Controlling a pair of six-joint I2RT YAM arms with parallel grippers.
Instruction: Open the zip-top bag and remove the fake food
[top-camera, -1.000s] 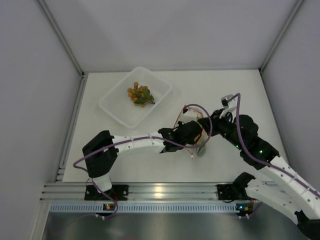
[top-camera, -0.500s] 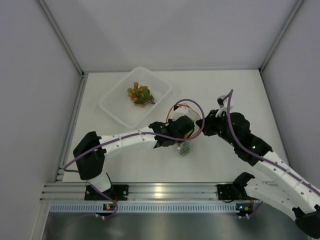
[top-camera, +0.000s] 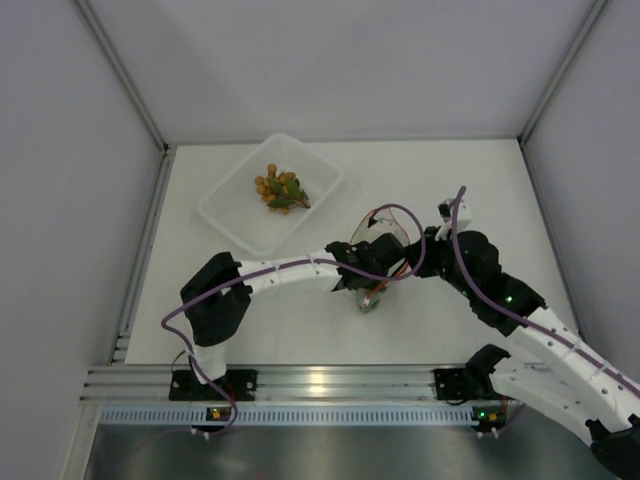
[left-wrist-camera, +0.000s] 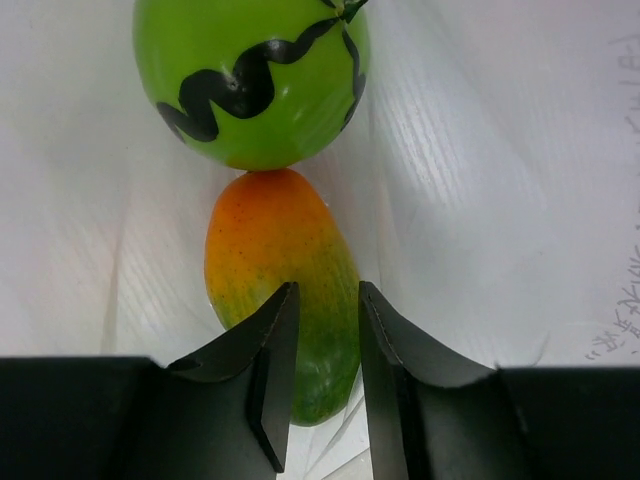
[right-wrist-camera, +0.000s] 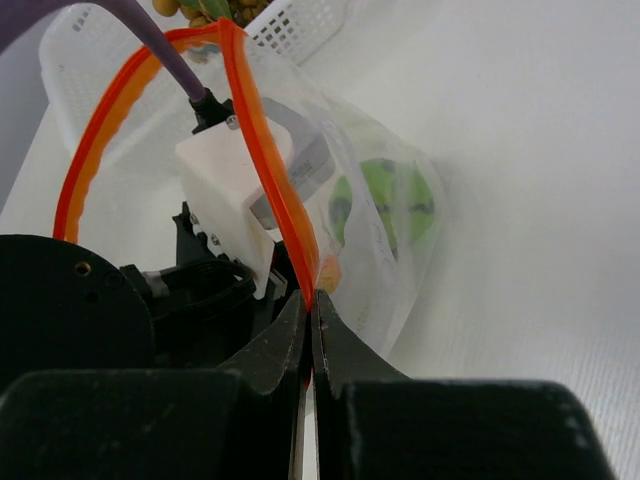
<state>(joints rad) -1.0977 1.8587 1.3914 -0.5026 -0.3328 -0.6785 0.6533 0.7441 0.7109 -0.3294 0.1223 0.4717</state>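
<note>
The zip-top bag (top-camera: 368, 240) lies mid-table, its red-orange zip strip (right-wrist-camera: 265, 130) spread open in a loop. My right gripper (right-wrist-camera: 310, 295) is shut on that strip; in the top view it (top-camera: 413, 252) is at the bag's right side. My left gripper (top-camera: 368, 283) is inside the bag. In the left wrist view it (left-wrist-camera: 325, 290) has its jaws a little apart, over the green end of the mango (left-wrist-camera: 275, 270). The green ball (left-wrist-camera: 250, 80) touches the mango's far end and shows through the plastic (right-wrist-camera: 395, 200). The tan-brown cluster (top-camera: 280, 190) lies in the tray.
The rigid clear tray (top-camera: 230, 215) stands at the back left of the table, beyond the bag. Grey walls close in the table on the left, back and right. The purple cable of the left arm arcs over the bag.
The bag, with the green ball in it, has shifted left between the two grippers. My left gripper turned a little and its elbow swung. My right gripper came down, still holding the strip.
</note>
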